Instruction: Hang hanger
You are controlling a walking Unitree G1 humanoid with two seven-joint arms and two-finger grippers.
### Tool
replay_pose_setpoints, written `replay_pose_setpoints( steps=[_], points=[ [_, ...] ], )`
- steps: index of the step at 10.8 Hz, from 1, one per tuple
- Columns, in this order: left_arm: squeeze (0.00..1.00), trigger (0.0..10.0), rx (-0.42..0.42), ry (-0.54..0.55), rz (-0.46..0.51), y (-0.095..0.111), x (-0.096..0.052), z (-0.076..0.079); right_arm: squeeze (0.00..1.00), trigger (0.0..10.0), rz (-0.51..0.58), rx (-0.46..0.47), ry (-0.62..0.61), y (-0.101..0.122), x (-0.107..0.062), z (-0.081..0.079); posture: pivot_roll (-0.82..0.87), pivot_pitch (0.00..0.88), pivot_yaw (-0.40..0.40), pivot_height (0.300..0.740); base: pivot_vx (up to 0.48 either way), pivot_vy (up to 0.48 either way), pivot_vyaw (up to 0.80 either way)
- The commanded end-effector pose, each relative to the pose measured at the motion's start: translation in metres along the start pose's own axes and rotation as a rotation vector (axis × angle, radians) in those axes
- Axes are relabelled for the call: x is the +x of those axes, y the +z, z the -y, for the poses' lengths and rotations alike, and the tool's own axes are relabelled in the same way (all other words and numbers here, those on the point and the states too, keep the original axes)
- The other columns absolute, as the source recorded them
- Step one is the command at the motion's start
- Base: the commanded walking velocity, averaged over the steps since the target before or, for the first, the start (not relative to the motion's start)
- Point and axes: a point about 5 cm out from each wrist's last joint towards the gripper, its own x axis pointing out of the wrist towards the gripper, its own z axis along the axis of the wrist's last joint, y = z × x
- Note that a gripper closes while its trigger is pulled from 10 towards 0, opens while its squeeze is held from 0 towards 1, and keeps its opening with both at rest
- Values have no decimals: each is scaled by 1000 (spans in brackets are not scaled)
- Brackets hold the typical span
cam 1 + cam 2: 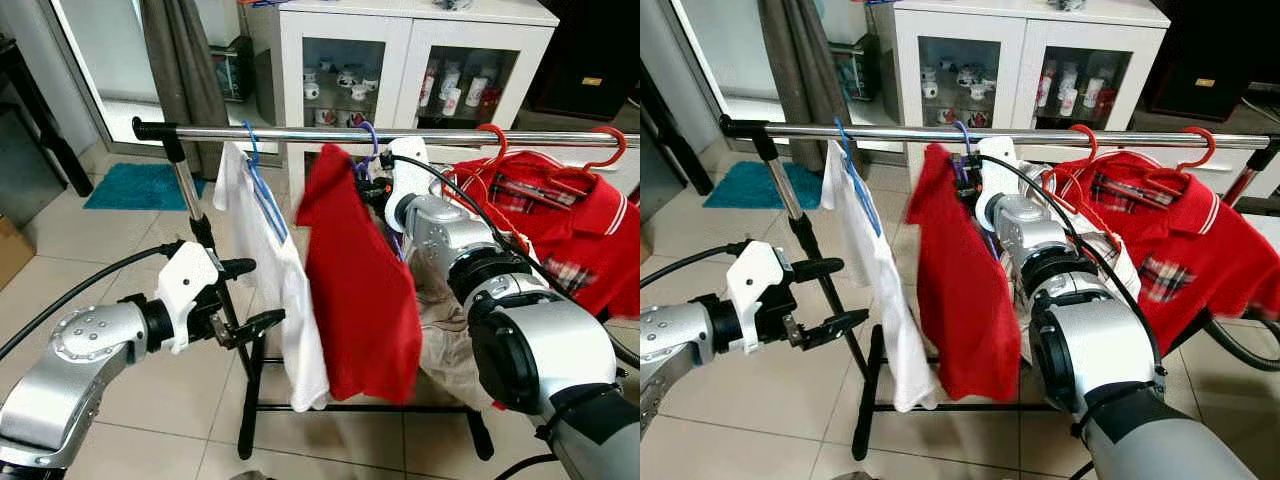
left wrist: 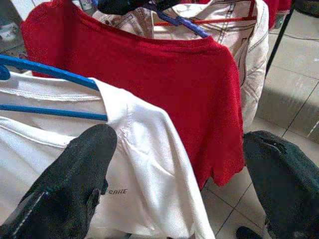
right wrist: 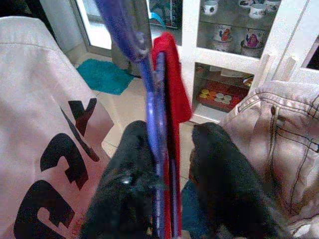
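Legible text is limited to two items. The white shirt [image 2: 149,164] carries small grey lettering near its lower part in the left wrist view; the readable characters are "CAKE", with any preceding characters hidden behind a black finger [image 2: 70,189]. The pale garment [image 3: 40,124] in the right wrist view bears large black block characters, seen at an angle and cut off by the frame edge; they cannot be read with certainty. The bottles and cups in the cabinet [image 1: 410,60] show labels too small to read.
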Motion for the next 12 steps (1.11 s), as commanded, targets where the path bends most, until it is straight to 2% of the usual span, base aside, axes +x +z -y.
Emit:
replay_pose_setpoints(
  steps=[1,6,7,8,12],
  points=[
    [0,10000,21,-10,8,5,2,0,0,0,-3,19,-11,5,0,0,4,0,1,740,0,0,0],
    [0,10000,28,-7,-1,3,2,1,0,0,6,-17,1,7,1,-3,8,0,-3,740,0,0,0],
    [0,10000,29,-5,1,3,2,0,0,1451,5,-25,-1,7,1,-3,7,0,-3,740,0,0,0],
    [0,10000,33,1,2,3,2,0,0,0,8,-20,3,8,1,-3,7,0,-3,740,0,0,0],
    [0,10000,42,19,17,4,5,-3,0,0,30,-49,3,12,0,0,5,0,-1,740,0,0,0]
  ],
)
